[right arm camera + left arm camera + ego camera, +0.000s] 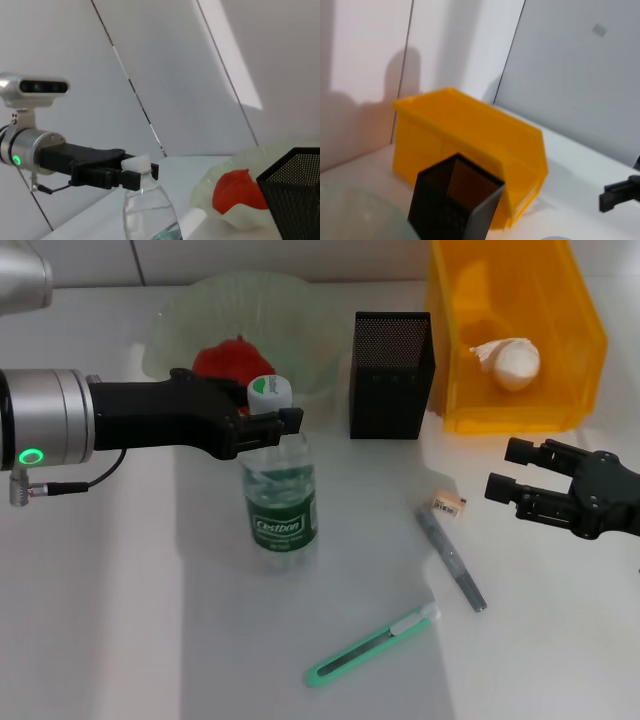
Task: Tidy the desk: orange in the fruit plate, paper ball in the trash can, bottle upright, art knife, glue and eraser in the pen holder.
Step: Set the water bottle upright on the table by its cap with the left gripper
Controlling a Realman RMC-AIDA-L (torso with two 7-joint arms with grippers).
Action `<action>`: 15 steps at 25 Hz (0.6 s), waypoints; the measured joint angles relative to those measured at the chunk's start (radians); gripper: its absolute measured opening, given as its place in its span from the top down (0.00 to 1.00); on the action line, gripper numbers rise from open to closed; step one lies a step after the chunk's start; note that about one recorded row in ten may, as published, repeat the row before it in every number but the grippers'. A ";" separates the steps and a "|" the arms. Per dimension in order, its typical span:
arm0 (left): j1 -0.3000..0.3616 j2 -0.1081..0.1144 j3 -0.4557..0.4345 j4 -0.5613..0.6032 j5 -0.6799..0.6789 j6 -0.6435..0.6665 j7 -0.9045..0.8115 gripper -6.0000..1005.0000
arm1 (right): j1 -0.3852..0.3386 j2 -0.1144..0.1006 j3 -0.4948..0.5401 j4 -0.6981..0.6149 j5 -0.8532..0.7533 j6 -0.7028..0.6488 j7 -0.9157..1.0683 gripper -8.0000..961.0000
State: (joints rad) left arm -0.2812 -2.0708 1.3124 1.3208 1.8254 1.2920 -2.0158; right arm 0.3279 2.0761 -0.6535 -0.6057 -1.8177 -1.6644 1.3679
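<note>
Left gripper (268, 420) clamped on neck of upright bottle (279, 502), just under its white cap (269, 390); bottle stands on bench (120, 620). Past this gripper: fruit plate (180, 315) holding orange (232, 360); mesh pen holder (391, 375) beside it. Right gripper (515, 472) hovers apart, fingers spread, holding nothing. Behind it, yellow trash can (580, 350) with paper ball (510, 362) inside. Between the two grippers on bench: eraser (449, 504), glue stick (452, 560), green art knife (372, 644) nearest the robot.
</note>
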 joint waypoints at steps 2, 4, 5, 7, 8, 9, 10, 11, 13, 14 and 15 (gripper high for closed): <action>0.004 0.000 -0.004 -0.013 -0.030 0.000 0.030 0.55 | 0.001 0.000 0.006 0.005 0.000 0.000 -0.002 0.18; 0.014 0.000 -0.021 -0.061 -0.112 0.002 0.124 0.55 | 0.002 0.000 0.013 0.010 0.000 0.000 -0.002 0.18; 0.016 0.000 -0.025 -0.076 -0.131 0.004 0.149 0.55 | 0.002 0.000 0.016 0.015 0.000 0.001 -0.003 0.18; 0.017 0.000 -0.030 -0.096 -0.157 0.005 0.177 0.55 | 0.002 0.000 0.018 0.020 0.000 0.001 -0.003 0.18; 0.017 0.000 -0.030 -0.096 -0.157 0.005 0.177 0.55 | 0.002 0.001 0.020 0.024 0.000 0.002 -0.003 0.18; 0.018 0.001 -0.044 -0.165 -0.236 0.007 0.270 0.55 | 0.002 0.001 0.024 0.029 0.001 0.002 -0.003 0.18; 0.019 0.001 -0.049 -0.215 -0.284 0.008 0.334 0.55 | 0.003 0.001 0.028 0.036 0.001 0.002 -0.004 0.18; 0.019 0.001 -0.051 -0.262 -0.335 0.009 0.399 0.55 | 0.003 0.001 0.028 0.036 0.001 0.002 -0.004 0.18; 0.019 0.001 -0.053 -0.377 -0.442 0.012 0.554 0.55 | 0.003 0.002 0.029 0.039 0.004 0.002 -0.005 0.18; 0.019 0.001 -0.054 -0.406 -0.467 0.014 0.586 0.55 | 0.003 0.002 0.029 0.039 0.004 0.002 -0.005 0.18; 0.019 0.001 -0.056 -0.473 -0.529 0.025 0.677 0.55 | 0.003 0.003 0.029 0.046 0.010 0.002 -0.005 0.18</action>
State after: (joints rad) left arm -0.2622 -2.0693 1.2563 0.8481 1.2968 1.3171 -1.3393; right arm 0.3314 2.0787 -0.6242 -0.5599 -1.8075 -1.6626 1.3628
